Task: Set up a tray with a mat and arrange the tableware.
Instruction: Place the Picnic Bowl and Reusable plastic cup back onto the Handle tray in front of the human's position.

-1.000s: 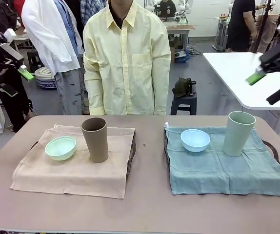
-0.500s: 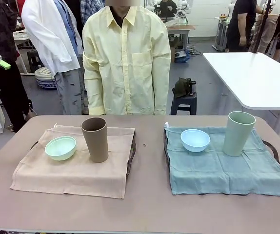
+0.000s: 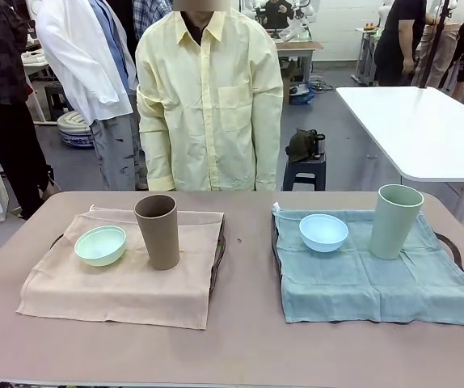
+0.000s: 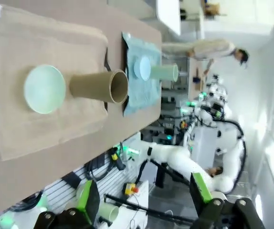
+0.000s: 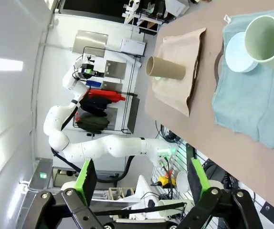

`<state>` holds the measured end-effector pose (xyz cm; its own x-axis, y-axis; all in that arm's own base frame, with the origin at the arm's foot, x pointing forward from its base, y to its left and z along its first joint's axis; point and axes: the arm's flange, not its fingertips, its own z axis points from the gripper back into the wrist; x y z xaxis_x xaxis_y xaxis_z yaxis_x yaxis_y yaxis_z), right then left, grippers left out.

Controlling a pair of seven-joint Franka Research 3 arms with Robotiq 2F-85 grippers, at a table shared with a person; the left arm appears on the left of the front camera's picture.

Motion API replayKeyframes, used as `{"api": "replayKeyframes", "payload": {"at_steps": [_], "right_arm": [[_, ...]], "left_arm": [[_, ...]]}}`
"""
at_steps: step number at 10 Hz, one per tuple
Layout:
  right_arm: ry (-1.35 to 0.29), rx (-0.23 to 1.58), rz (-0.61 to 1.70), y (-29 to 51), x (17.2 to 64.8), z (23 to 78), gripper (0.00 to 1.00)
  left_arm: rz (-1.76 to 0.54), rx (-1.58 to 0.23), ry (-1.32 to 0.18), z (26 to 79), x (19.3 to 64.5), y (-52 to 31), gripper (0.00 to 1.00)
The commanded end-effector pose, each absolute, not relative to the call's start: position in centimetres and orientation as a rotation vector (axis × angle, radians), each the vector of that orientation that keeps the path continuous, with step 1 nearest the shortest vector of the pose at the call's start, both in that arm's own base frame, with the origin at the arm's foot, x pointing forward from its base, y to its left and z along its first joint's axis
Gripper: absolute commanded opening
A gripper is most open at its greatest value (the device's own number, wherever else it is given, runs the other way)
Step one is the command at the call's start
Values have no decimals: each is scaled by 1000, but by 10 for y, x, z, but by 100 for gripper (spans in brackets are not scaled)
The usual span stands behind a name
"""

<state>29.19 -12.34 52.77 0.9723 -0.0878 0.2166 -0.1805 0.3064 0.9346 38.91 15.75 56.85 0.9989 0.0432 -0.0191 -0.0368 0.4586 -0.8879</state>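
Observation:
On the left a beige mat (image 3: 119,279) covers a dark tray (image 3: 219,250) and carries a mint green bowl (image 3: 100,245) and an upright brown tumbler (image 3: 158,231). To the right, a blue-green mat (image 3: 377,283) on a second tray (image 3: 452,244) bears a light blue bowl (image 3: 323,232) and a pale green tumbler (image 3: 395,221). My left gripper (image 4: 144,195) hangs open and high, well off the table, looking out across the table and the room. My right gripper (image 5: 142,179) is also open and high, off past the right edge of the front view. Neither holds anything.
A person in a yellow shirt (image 3: 208,97) stands at the table's far edge, hands down behind it. Other people stand behind, and a white table (image 3: 418,129) is at the back right. Bare tabletop (image 3: 248,323) lies between and in front of the trays.
Both arms have pulled back out of the front view, the left one going off the left edge and the right one off the right. The tableware has not moved.

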Motion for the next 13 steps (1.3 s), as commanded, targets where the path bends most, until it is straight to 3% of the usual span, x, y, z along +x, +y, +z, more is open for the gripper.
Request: {"api": "replayKeyframes", "payload": {"at_steps": [1, 5, 7, 8, 13], "right_arm": [[-217, 1314, 66, -123, 295, 524, 100], [-190, 1296, 66, -115, 302, 531, 100], [-185, 1282, 64, -117, 297, 522, 100], [-185, 1282, 64, -117, 297, 522, 100], [-185, 1282, 64, -117, 297, 522, 100]], "left_arm": [[-96, -1134, 19, 565, 380, 161, 100], [-261, -1031, 231, 561, 378, 142, 100], [-300, -967, 213, 563, 382, 125, 100], [-228, -1057, 220, 556, 374, 134, 100], [-228, -1057, 220, 556, 374, 134, 100]]}}
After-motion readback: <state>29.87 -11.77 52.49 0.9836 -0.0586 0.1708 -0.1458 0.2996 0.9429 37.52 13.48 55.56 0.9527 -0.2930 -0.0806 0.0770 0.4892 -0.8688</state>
